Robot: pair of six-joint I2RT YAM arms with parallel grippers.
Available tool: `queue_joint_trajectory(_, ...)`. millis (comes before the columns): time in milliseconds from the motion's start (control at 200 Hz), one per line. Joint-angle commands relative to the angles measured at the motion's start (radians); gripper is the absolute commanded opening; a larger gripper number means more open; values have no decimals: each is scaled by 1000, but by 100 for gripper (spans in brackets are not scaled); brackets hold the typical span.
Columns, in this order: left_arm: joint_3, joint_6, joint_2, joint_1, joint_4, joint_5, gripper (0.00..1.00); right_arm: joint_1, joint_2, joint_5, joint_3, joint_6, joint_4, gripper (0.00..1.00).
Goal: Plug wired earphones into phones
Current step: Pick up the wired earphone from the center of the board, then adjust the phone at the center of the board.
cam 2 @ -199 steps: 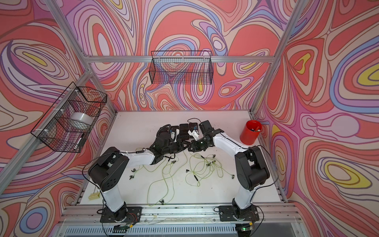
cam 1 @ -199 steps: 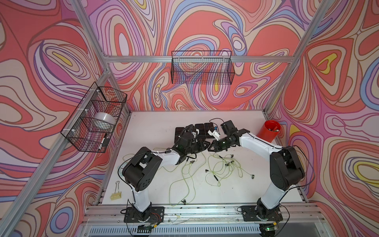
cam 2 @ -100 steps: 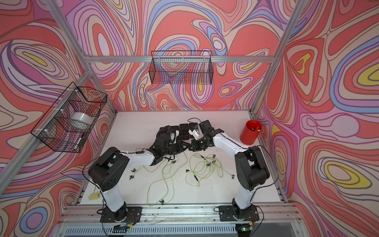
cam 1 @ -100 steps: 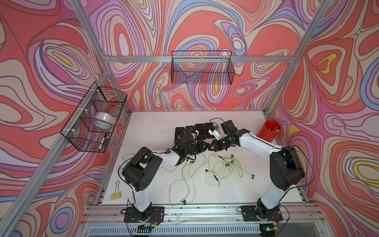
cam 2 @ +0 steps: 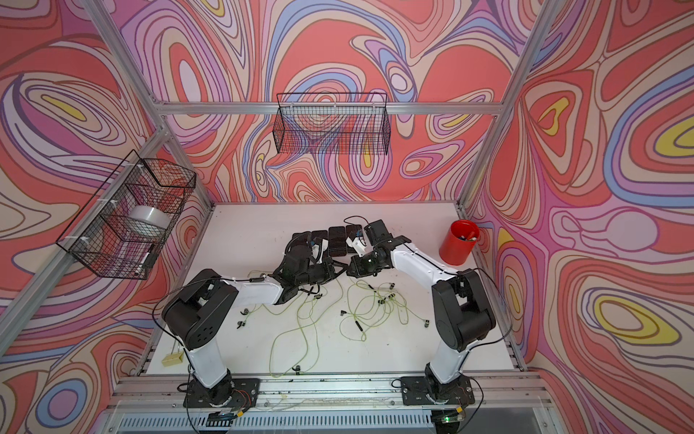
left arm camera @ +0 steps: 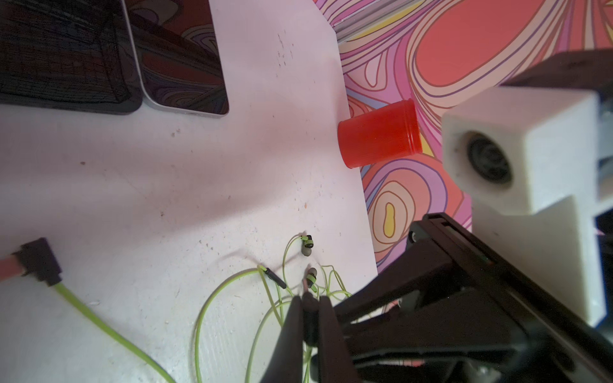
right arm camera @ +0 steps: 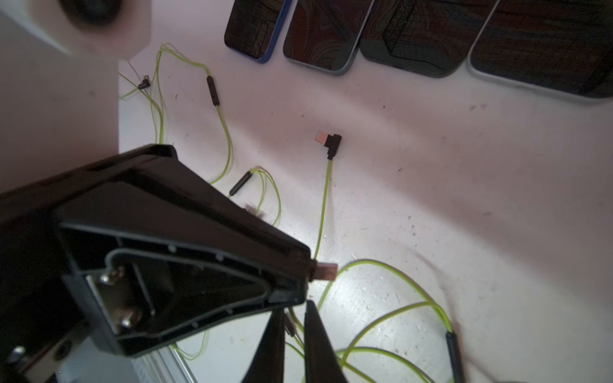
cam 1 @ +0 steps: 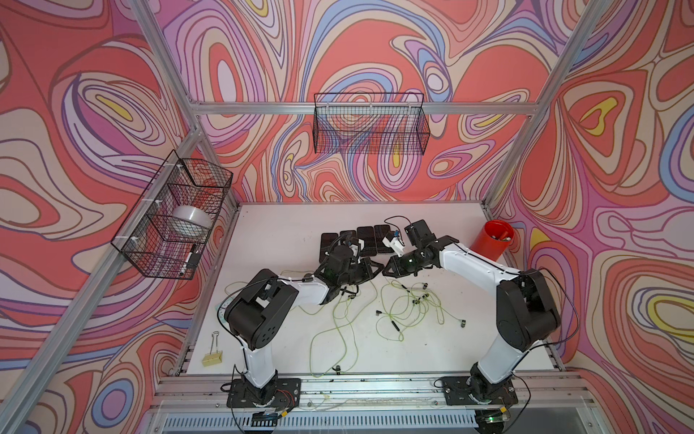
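Four black phones [cam 1: 356, 240] [cam 2: 336, 240] lie in a row at mid-table in both top views. Yellow-green wired earphones [cam 1: 405, 308] [cam 2: 371, 304] sprawl in front of them. My two grippers meet tip to tip just in front of the phones. The left gripper [left arm camera: 310, 298] [cam 1: 377, 271] is shut on a dark plug [right arm camera: 326, 270], whose copper tip sticks out past the fingers. The right gripper [right arm camera: 295, 308] [cam 1: 387, 271] stands right beside it with its jaws a little apart, green cable showing in the gap. A second angled plug [right arm camera: 331, 144] lies loose on the table near the phones [right arm camera: 331, 33].
A red cup [cam 1: 490, 244] stands at the table's right edge. Wire baskets hang on the back wall [cam 1: 370, 124] and the left wall [cam 1: 176, 218]. A binder clip [cam 1: 213, 357] lies at the front left. Cable loops and earbuds [left arm camera: 306, 245] cover the table's middle.
The left jaws have closed on the plug and the right jaws have parted slightly. Both arms have hardly shifted.
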State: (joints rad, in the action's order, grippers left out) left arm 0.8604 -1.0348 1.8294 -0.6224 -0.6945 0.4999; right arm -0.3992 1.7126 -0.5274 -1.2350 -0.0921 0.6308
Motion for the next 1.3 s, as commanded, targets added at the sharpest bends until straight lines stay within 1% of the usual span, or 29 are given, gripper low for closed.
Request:
queue_joint_trajectory(0, -33, -82, 44, 37, -195, 61, 0, 24, -56, 52, 15, 30, 44, 27)
queue_joint_trajectory(60, -43, -104, 54, 50, -238, 81, 0, 39, -64, 50, 20, 28, 44, 29)
queue_joint_trajectory(155, -49, -106, 60, 59, -260, 102, 0, 48, -62, 46, 19, 22, 43, 33)
queue_joint_trajectory(270, -47, -106, 66, 59, -296, 136, 0, 51, -64, 53, 23, -6, 14, 33)
queue_joint_trajectory(446, -41, -115, 86, 64, -351, 184, 0, 73, -65, 100, 25, -114, -57, 34)
queue_joint_trajectory(501, -43, -117, 90, 65, -367, 199, 0, 83, -58, 148, 18, -158, -66, 36)
queue_joint_trajectory(536, -43, -118, 91, 69, -372, 207, 0, 83, -48, 202, -1, -181, -53, 40)
queue_joint_trajectory(576, -47, -116, 88, 76, -362, 210, 0, 83, -27, 275, -36, -202, -17, 42)
queue_joint_trajectory(641, -60, -98, 68, 96, -322, 197, 0, 82, 29, 382, -109, -235, 48, 47)
queue_joint_trajectory(726, -72, -53, 32, 125, -230, 185, 0, 73, 121, 470, -195, -268, 109, 55)
queue_joint_trajectory(791, -87, -29, 2, 139, -193, 176, 0, 56, 183, 519, -265, -275, 141, 61)
queue_joint_trajectory(871, -108, -16, -27, 144, -177, 164, 0, 28, 273, 564, -361, -269, 166, 82)
queue_joint_trajectory(926, -120, -12, -37, 144, -175, 158, 0, 13, 337, 577, -437, -261, 188, 87)
queue_joint_trajectory(1052, -148, -16, -43, 145, -205, 154, 0, -7, 479, 579, -595, -240, 219, 89)
queue_joint_trajectory(1157, -159, -15, -44, 145, -221, 151, 0, -12, 581, 605, -717, -234, 269, 89)
queue_joint_trajectory(1222, -164, -9, -50, 144, -223, 150, 0, -18, 606, 594, -758, -225, 289, 88)
queue_joint_trajectory(1297, -162, -1, -57, 145, -226, 156, 0, -23, 568, 504, -721, -229, 266, 84)
